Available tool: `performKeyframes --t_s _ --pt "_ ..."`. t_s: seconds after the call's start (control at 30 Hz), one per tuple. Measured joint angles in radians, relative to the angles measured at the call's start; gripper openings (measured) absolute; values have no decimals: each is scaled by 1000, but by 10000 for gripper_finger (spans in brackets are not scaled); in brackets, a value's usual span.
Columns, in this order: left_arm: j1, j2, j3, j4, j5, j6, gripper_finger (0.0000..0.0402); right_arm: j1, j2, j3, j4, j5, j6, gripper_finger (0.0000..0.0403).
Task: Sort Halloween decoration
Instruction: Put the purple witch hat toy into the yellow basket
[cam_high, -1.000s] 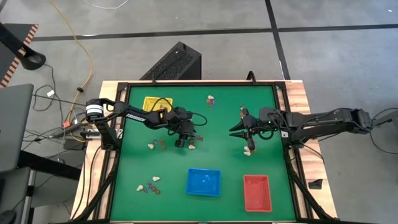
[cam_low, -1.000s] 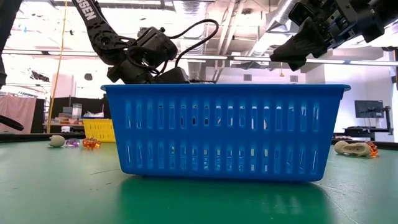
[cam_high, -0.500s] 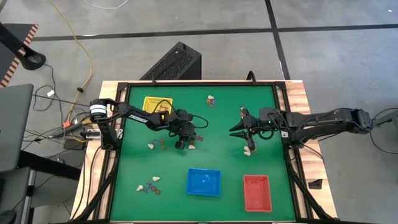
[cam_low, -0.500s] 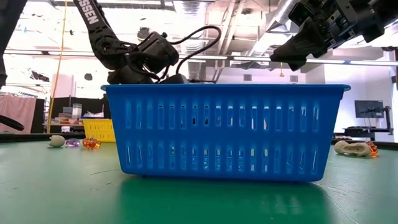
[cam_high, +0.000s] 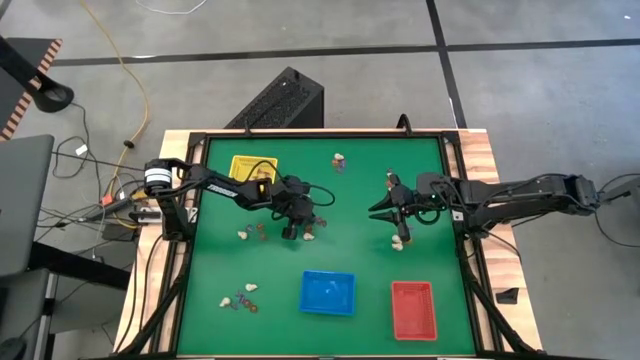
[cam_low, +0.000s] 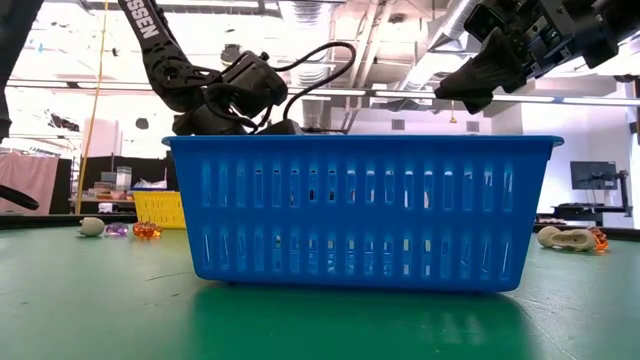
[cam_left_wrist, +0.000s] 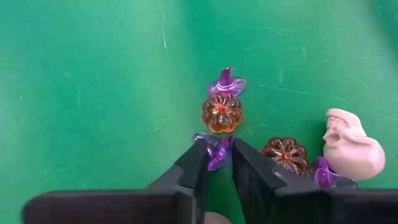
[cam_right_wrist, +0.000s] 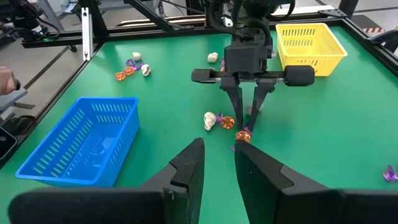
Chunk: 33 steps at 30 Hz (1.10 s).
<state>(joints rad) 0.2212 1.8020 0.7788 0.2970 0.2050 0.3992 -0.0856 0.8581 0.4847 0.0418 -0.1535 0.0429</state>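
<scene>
Left wrist view showed a purple trinket (cam_left_wrist: 217, 150) pinched between the fingers of my left end effector (cam_left_wrist: 217, 163) on the green table (cam_left_wrist: 93, 93), an orange pumpkin (cam_left_wrist: 221, 112) just beyond and a cream skull (cam_left_wrist: 351, 149) nearby. My right end effector (cam_high: 385, 210) hung half open, empty, near the table's middle.

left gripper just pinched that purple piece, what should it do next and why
Probably lift straight up. The left gripper has its fingers closed around a purple trinket, which lies right beside an orange pumpkin on the green mat, so a sideways drag would likely scatter its neighbours.
</scene>
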Motion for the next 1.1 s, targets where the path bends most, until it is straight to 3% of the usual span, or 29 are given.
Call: performKeyframes --t_s 0.17,0.47,0.73,1.1 --pt "0 -2 1 3 -1 -1 6 0 0 0 0 0 0 121" --pt "0 -37 0 -8 -4 -3 1 0 0 0 0 -1 0 120" --pt "0 -185 0 -73 -13 3 0 0 0 0 0 -1 0 120" --pt "36 -405 0 -437 -262 -16 0 -2 0 0 2 0 -14 120"
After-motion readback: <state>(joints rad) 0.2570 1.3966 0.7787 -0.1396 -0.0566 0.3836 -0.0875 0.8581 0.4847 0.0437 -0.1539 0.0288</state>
